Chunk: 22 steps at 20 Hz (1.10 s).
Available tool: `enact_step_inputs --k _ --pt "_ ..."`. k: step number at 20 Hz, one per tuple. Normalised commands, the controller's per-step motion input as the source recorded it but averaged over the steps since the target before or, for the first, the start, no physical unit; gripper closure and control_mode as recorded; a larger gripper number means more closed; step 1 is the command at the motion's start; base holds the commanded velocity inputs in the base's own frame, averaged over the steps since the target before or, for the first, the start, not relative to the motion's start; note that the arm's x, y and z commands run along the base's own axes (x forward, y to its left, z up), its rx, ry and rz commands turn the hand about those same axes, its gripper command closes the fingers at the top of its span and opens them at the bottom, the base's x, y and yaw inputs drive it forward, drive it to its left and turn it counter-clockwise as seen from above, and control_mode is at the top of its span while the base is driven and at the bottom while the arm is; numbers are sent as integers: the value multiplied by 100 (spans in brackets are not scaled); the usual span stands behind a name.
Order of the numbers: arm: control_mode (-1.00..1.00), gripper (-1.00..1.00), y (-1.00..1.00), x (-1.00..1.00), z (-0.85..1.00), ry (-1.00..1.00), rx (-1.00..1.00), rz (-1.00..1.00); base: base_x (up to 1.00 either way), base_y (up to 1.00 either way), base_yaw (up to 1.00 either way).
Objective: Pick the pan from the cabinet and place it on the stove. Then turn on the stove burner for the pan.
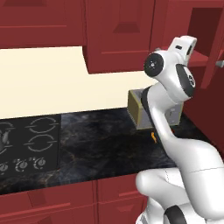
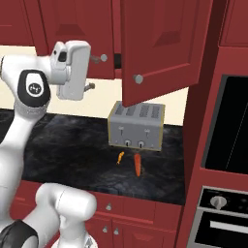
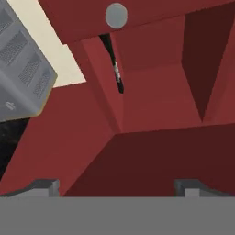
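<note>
The stove (image 1: 30,140) is set well to the left of the toaster (image 2: 136,127), in the same tabletop (image 1: 100,144). Above the toaster the cabinet (image 3: 151,105) is seen with a door open. Inside it, through a narrow gap, only the thin dark handle of the pan (image 3: 117,73) is shown; the round body is hidden. The tool (image 3: 118,189) is held wide and empty, directed into the cabinet above the toaster. The pan is judged stiff, rather light and smooth — it may swing if taken at the far tip, so the handle is better taken near the body.
</note>
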Motion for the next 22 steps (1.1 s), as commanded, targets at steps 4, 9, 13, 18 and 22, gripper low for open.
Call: enact_step_inputs --k 4,9,13,18,22 --pt "-100 -100 -46 25 0 10 -2 -8 0 0 0" --pt "-100 -100 -52 11 0 8 0 -6 0 0 0" --pt "-100 -100 -58 0 0 3 0 -5 0 0 0" --pt "-100 -100 -58 -21 0 0 0 -6 0 0 0" --pt "-100 -100 -60 -58 0 0 0 -8 0 0 0"
